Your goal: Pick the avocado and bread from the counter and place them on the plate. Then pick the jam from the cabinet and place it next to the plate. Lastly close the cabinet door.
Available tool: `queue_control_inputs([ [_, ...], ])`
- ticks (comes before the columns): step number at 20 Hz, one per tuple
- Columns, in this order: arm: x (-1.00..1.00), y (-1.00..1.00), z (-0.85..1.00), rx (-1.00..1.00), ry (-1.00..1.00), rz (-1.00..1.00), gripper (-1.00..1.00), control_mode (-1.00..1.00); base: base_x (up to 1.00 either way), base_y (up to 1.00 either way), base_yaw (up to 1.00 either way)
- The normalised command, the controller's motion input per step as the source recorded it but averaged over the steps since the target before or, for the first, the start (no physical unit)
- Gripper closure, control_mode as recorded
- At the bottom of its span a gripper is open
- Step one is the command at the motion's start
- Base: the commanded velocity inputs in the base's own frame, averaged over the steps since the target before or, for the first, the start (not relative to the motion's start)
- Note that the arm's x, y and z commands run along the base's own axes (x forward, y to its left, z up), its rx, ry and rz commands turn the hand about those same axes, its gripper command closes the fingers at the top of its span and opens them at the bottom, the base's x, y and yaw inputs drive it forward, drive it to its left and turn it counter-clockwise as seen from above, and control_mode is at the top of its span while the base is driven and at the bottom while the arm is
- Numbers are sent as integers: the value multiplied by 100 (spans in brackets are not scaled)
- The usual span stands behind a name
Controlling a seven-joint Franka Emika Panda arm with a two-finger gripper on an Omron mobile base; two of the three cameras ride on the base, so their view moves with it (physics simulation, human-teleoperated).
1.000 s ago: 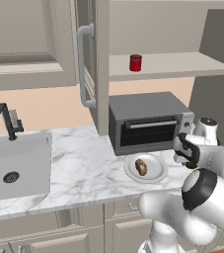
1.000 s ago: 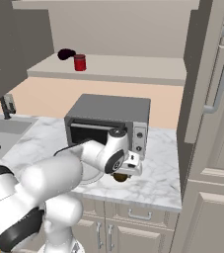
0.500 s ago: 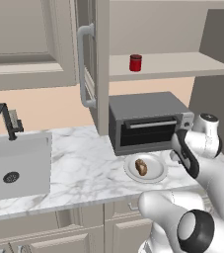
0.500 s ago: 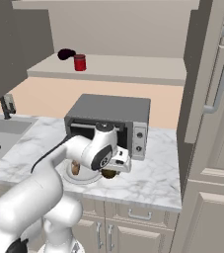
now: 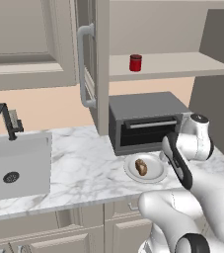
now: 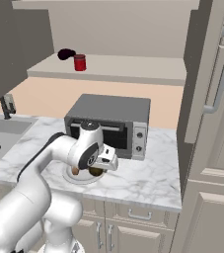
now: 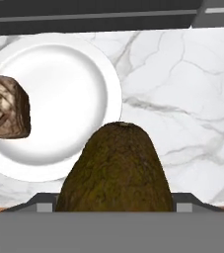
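No readable text, labels, brands or nos. anywhere. The jam (image 5: 135, 63) jar on the shelf is plain red w/ no label visible, and the toaster oven (image 6: 114, 123) front shows only small blurry knobs, no legible markings.

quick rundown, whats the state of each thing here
Brown oval bread: lying on the plate.
Round white plate: on the marble counter, holding bread alone.
Dark olive-green avocado: held in the gripper, above the plate's edge.
Red jam jar: upright on the cabinet shelf.
Beige cabinet door: open.
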Motion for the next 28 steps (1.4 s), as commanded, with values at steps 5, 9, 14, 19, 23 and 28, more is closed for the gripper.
queue_control_inputs([
  [5, 12, 18, 0, 1, -5, 0, 100, -100, 0, 0, 0],
  [9, 18, 6, 0, 6, -10, 0, 100, -100, 0, 0, 0],
  [14, 13, 10, 0, 9, -11, 0, 100, -100, 0, 0, 0],
  [19, 3, 17, -4, 6, -1, 0, 100, -100, 0, 0, 0],
  [23, 9, 17, -6, 2, 0, 0, 100, -100, 0, 0, 0],
  [28, 23, 17, -18, 0, 0, 0, 100, -100, 0, 0, 0],
])
